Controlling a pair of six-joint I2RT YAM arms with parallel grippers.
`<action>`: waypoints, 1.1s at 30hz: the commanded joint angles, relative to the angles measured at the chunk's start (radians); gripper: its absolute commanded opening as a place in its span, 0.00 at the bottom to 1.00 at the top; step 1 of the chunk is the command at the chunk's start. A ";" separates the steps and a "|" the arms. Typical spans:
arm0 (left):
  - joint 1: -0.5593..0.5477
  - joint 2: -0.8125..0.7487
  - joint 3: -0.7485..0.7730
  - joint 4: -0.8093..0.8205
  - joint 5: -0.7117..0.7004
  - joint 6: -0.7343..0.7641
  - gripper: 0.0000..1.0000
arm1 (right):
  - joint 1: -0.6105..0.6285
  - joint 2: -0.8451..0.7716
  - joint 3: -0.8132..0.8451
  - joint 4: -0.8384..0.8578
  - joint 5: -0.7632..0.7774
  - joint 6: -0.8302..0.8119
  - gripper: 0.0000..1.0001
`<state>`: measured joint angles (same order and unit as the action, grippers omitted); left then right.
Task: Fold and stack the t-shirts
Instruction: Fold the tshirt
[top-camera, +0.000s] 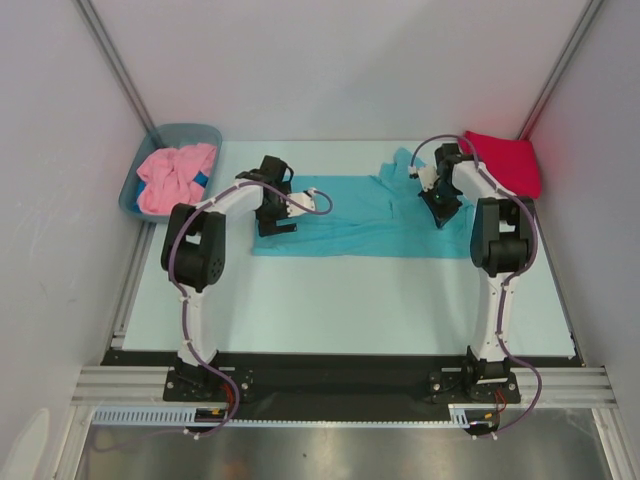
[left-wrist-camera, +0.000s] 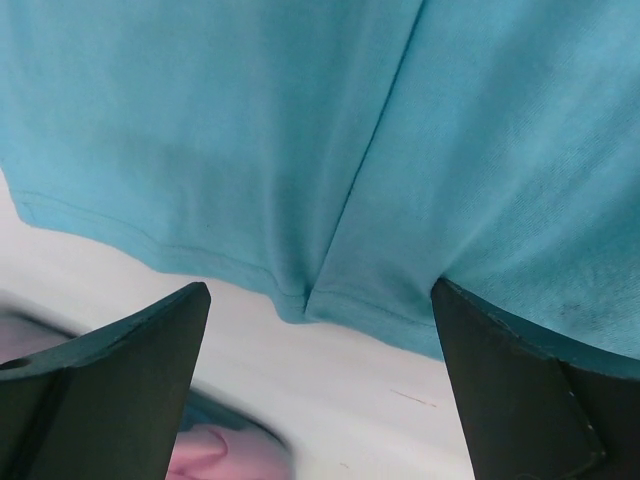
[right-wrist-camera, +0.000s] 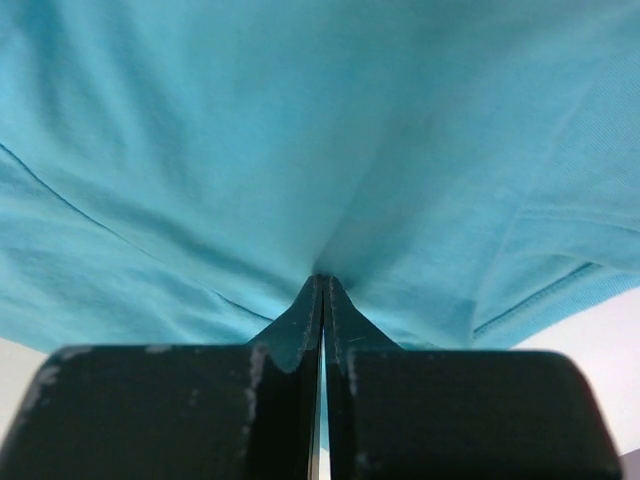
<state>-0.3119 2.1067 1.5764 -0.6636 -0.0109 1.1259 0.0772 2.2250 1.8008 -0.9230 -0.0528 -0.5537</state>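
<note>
The turquoise t-shirt (top-camera: 350, 215) lies spread flat across the middle of the table, one sleeve bunched at its far right. My left gripper (top-camera: 275, 225) hangs open over its left hem (left-wrist-camera: 320, 290); both dark fingers (left-wrist-camera: 120, 380) straddle the hem edge with nothing between them. My right gripper (top-camera: 440, 212) is at the shirt's right end, shut, and the turquoise cloth (right-wrist-camera: 300, 130) puckers into its closed tips (right-wrist-camera: 324, 280). The crimson red t-shirt (top-camera: 505, 160) lies folded at the far right corner. The pink t-shirt (top-camera: 175, 175) sits crumpled in the tub and shows blurred in the left wrist view (left-wrist-camera: 215, 455).
The grey-blue plastic tub (top-camera: 185, 128) stands at the far left corner, against the left wall. White walls close the table on three sides. Bare table surface (top-camera: 350, 300) lies between the turquoise shirt and the arm bases.
</note>
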 joint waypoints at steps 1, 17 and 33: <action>0.039 0.068 -0.053 -0.011 -0.126 0.014 1.00 | -0.008 -0.074 0.000 -0.017 -0.004 -0.008 0.00; 0.097 0.084 -0.067 -0.068 -0.216 -0.038 1.00 | -0.020 -0.102 -0.027 -0.008 -0.005 -0.015 0.00; 0.134 0.050 -0.113 -0.085 -0.294 -0.075 1.00 | -0.024 -0.205 -0.096 0.012 -0.021 -0.014 0.00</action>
<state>-0.2398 2.0998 1.5349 -0.6380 -0.2058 1.0649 0.0570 2.0975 1.7130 -0.9215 -0.0547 -0.5613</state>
